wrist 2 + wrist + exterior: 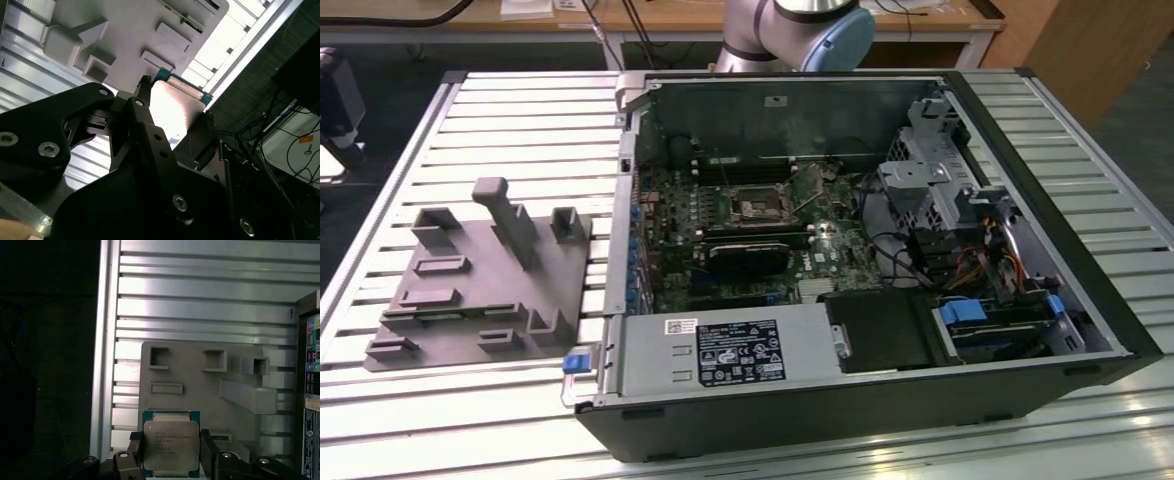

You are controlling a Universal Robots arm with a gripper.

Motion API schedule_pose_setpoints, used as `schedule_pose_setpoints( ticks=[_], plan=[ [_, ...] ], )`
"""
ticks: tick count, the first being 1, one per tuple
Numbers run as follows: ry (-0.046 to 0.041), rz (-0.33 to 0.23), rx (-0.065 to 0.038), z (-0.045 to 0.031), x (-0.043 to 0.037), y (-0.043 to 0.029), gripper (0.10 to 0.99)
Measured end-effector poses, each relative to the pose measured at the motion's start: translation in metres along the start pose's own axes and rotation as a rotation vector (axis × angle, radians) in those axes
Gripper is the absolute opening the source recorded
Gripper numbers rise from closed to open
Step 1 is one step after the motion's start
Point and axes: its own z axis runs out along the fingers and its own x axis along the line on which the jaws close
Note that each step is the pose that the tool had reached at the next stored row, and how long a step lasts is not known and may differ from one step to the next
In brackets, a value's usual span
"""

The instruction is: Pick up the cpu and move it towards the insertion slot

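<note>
**First wrist view: claw (171, 460) clamps the cpu (171, 445) over the grey fixture plate (200, 400)**

The claw is closed on the cpu with its fingers still wide apart. One finger (134, 454) presses one edge of the chip and the other finger presses the opposite edge, with the silvery lid facing the camera. In the second wrist view the cpu (175, 107) sits between the same two black fingertips. The plate lies well behind it, so the chip is probably lifted clear of its pocket rather than resting in it. The chip is close to square and has no real long axis; the grip spans its width from side to side.

The relation that matters is sideways. In the exterior view the fixture plate (474, 280) lies on the slatted tabletop (520, 110), at the exterior view's left of the open computer case (854, 420). The insertion slot (758, 207) sits on the motherboard (720, 270) inside that case. The slot therefore lies well apart from the claw, across the case wall towards the exterior view's right.
</note>
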Motion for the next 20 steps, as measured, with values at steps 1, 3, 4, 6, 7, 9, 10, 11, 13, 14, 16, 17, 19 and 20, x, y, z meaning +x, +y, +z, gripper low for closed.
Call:
schedule_pose_setpoints(
  ticks=[1, 3, 4, 6, 7, 9, 10, 11, 13, 14, 16, 17, 19, 20],
  plan=[
    [-0.0001, 0.0, 0.0, -0.0003, 0.0, 0.0, 0.541],
    [0.0, 0.0, 0.0, -0.001, 0.0, 0.0, 0.541],
    [0.0, 0.0, 0.0, -0.0016, 0.0, 0.0001, 0.541],
    [0.0, 0.0, 0.0, -0.0029, 0.0, 0.0001, 0.541],
    [0.0001, 0.0, 0.0, -0.0039, 0.0, 0.0001, 0.541],
    [0.0, 0.0, 0.0, -0.0062, 0.0, 0.0002, 0.541],
    [0.0001, 0.0, 0.0, -0.0074, 0.0, 0.0002, 0.541],
    [0.0, 0.0, 0.0, -0.0084, 0.0, 0.0003, 0.541],
    [0.0, 0.0, 0.0, -0.0102, 0.0, 0.0003, 0.541],
    [-0.0001, 0.0, 0.0, -0.0109, 0.0, 0.0003, 0.541],
    [0.0, 0.0, 0.0, -0.0124, 0.0, 0.0004, 0.541],
    [0.0, 0.0, 0.0, -0.0132, 0.0, 0.0004, 0.541],
    [0.0, 0.0, 0.0, -0.0144, 0.0, 0.0005, 0.541],
    [0.0, 0.0, 0.0, -0.0151, 0.0, 0.0005, 0.541]
  ],
)
